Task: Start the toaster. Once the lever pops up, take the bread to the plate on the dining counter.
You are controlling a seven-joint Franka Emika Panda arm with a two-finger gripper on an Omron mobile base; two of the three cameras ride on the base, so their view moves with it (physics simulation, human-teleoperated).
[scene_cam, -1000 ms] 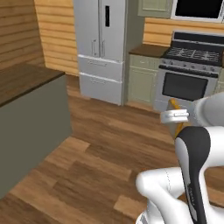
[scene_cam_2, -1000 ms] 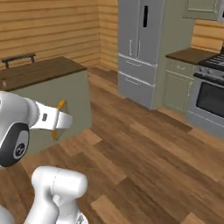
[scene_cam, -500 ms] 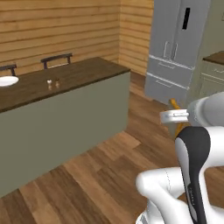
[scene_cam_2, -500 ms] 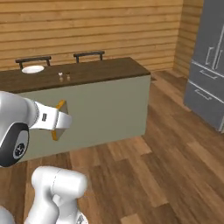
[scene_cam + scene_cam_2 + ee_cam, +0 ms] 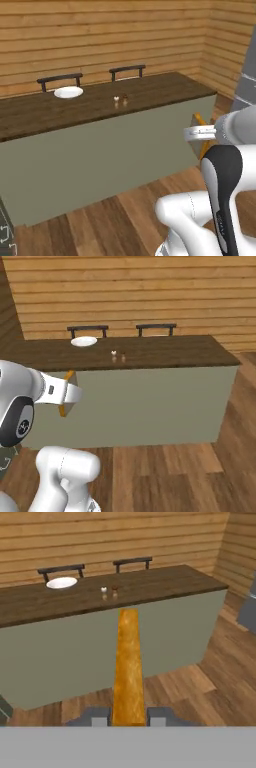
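The thin tan bread slice with orange-brown crust (image 5: pixel 129 667) stands edge-on, clamped between the dark two-finger gripper (image 5: pixel 129 716); light, stiff and crumbly, it looks best pinched at the crust. The round white plate (image 5: pixel 68 92) waits on the dark wood-grain dining counter (image 5: pixel 150 92), which fills more of the views than half a second ago.

The bench (image 5: pixel 150 95) has a dark brown wood-grain top, matt and smooth, over plain grey-green matt side panels. On it the plate (image 5: pixel 68 92) looks white and smooth, like glazed ceramic. The bread (image 5: pixel 128 667) shows a rough, orange-brown crust edge, and the floor (image 5: pixel 190 476) and wall (image 5: pixel 130 296) are warm wooden planks.
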